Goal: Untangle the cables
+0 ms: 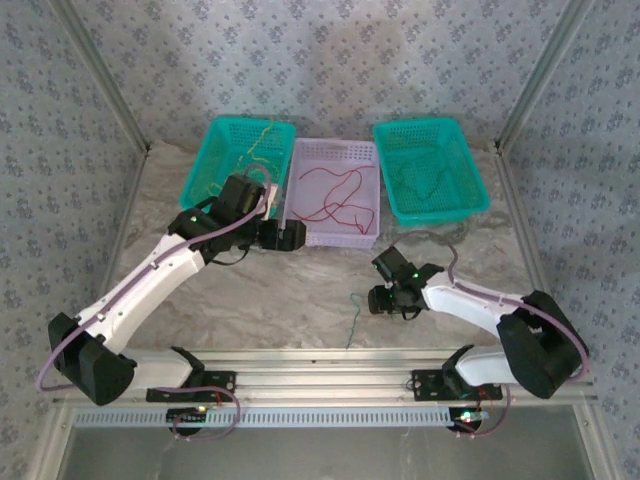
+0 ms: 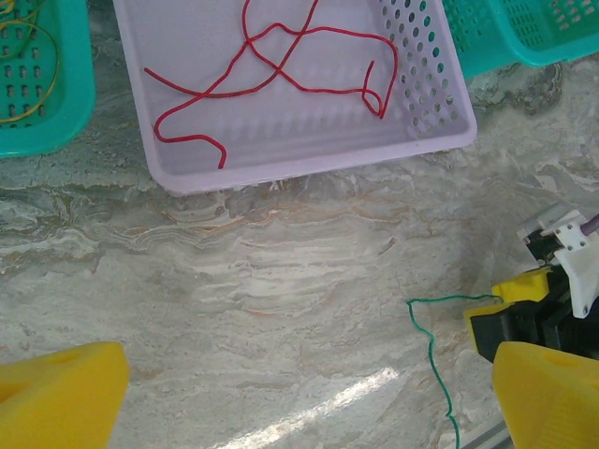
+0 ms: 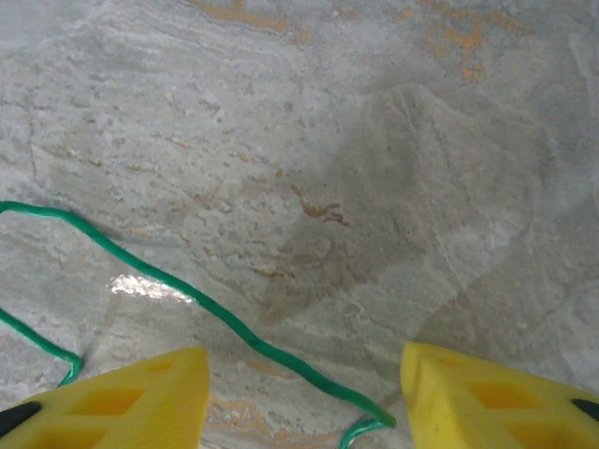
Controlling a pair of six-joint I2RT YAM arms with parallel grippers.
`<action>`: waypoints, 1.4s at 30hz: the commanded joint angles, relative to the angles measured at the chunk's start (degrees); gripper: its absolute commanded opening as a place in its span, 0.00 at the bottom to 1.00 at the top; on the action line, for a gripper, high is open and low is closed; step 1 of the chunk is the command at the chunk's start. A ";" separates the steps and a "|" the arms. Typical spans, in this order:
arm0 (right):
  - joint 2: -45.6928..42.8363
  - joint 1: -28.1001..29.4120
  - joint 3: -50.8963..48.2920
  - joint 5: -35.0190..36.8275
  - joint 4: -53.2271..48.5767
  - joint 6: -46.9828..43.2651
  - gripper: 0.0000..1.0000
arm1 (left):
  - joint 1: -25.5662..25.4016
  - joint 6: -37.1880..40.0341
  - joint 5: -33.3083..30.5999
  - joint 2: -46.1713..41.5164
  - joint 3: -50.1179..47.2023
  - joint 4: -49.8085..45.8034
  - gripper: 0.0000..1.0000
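Looking at your right gripper (image 3: 304, 398), you see its yellow fingers (image 3: 122, 398) apart over the grey stone-look table (image 3: 374, 140), with the thin green cable (image 3: 187, 290) lying loose between them by the near edge. Your left gripper (image 2: 299, 402) is wide open beside the pale purple plastic basket (image 2: 309, 164) holding the thin red cable (image 2: 281, 65). The thin yellow-orange cable (image 2: 53, 70) sits in the teal plastic basket (image 2: 65, 122) at the far left corner.

We read no text, labels, brands, numbers or signs in any view. The print on the wall (image 1: 330, 60) is a repeating ornament, not lettering.
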 commanded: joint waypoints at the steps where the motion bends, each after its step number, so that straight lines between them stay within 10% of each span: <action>1: 0.80 -0.04 -0.24 -0.02 0.97 -0.11 0.48 | -0.05 0.92 -0.80 -0.75 0.32 -0.26 1.00; 15: -1.31 0.61 -0.32 -2.33 -0.26 -2.50 0.00 | -0.08 1.13 -0.88 -0.98 0.42 -0.59 1.00; 34: -19.07 5.09 18.18 4.01 -18.92 -5.72 0.00 | 0.14 1.44 -4.46 -3.75 -2.17 1.94 1.00; 42: -19.12 -3.92 29.03 -0.83 -21.90 -10.92 0.00 | 0.16 1.05 -5.81 -4.85 -2.78 2.50 1.00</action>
